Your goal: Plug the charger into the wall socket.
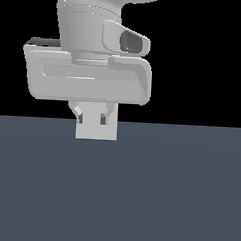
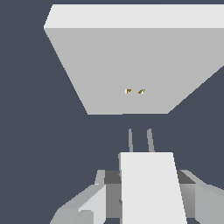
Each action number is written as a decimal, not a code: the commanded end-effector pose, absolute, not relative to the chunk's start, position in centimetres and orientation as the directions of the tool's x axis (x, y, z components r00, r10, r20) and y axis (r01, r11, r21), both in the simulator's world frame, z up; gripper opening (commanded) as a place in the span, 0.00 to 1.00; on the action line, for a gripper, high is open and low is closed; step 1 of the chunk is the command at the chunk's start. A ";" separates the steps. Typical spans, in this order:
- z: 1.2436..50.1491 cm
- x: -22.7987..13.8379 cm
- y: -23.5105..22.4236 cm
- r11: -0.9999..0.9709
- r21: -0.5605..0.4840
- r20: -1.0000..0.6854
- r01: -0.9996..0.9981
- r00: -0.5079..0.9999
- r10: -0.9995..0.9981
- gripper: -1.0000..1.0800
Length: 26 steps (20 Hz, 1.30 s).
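My gripper (image 2: 146, 199) is shut on the charger (image 2: 148, 188), a white boxy block. Its two thin grey prongs (image 2: 140, 140) point toward the wall socket (image 2: 131, 61). The socket is a light grey square plate standing just ahead, with two small dark-yellowish holes (image 2: 134, 91) at its centre. The prongs stop short of the plate and line up roughly with the holes. In the exterior view the plate (image 1: 96, 130) stands behind my gripper (image 1: 91, 119). The fingertips show in front of the plate, but I cannot make out the charger there.
A plain dark blue-grey floor (image 1: 178, 195) runs under everything. The background above it is black. The white hand body and wrist (image 1: 87, 78) fill the upper part of the exterior view. No other object shows.
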<state>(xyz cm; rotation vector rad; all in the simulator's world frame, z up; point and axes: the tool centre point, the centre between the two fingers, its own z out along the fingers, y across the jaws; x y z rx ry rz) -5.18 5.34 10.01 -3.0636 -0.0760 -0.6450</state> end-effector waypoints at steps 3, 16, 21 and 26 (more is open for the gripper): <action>10.0 -5.2 5.4 -0.999 0.000 0.403 0.052 0.914 0.048 0.00; 10.1 -2.4 5.5 -0.999 -0.003 0.403 0.051 0.914 0.046 0.00; 10.0 -0.8 5.6 -0.999 -0.002 0.402 0.051 0.914 0.046 0.00; 10.0 -0.2 5.6 -0.999 -0.002 0.402 0.051 0.914 0.046 0.00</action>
